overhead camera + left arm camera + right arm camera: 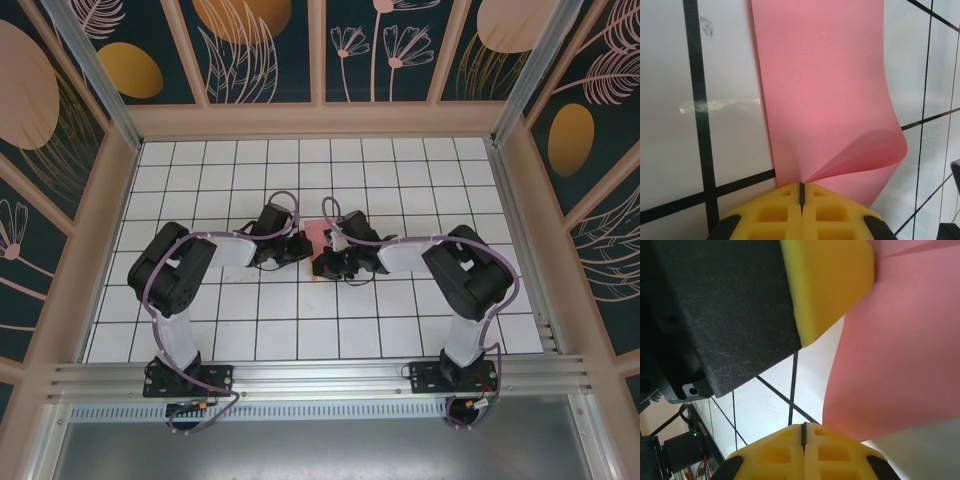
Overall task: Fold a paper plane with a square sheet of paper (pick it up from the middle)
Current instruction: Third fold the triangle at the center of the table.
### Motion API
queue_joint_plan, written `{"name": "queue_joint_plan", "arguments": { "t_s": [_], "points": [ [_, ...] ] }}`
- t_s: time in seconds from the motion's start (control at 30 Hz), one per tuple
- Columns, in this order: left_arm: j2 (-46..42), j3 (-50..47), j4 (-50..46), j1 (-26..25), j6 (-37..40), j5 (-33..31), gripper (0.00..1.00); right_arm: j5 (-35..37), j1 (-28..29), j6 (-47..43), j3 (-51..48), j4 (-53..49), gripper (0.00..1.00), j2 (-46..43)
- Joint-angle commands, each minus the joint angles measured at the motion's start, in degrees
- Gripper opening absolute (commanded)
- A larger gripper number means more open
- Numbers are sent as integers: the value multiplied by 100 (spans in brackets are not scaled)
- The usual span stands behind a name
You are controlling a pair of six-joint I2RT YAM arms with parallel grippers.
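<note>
White gridded table (200, 330), leafy walls (250, 50) all round. Mid-table, well off every edge: pink sheet (825, 90), one flap curling over. Left gripper (801, 187) clenched on its near edge. Right gripper (803, 429) clamped tight just beside, hold on paper unclear. Looks like an early fold. Next up, probably: laying that flap flat, edges matched, no tearing.

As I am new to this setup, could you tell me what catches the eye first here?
The pink square sheet of paper stands out at the middle of the white grid table, one side curling up. The left gripper is shut on its edge, with the shut right gripper close beside it.
</note>
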Motion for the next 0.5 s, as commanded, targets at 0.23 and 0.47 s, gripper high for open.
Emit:
{"name": "queue_joint_plan", "arguments": {
  "t_s": [0.23,0.47],
  "points": [
    [95,-194,-456,31,-12,-556,0,108,75,-144,133,-263,4,293],
    [97,-185,-469,32,-28,-598,0,120,127,-266,129,-444,4,335]
  ]
}}
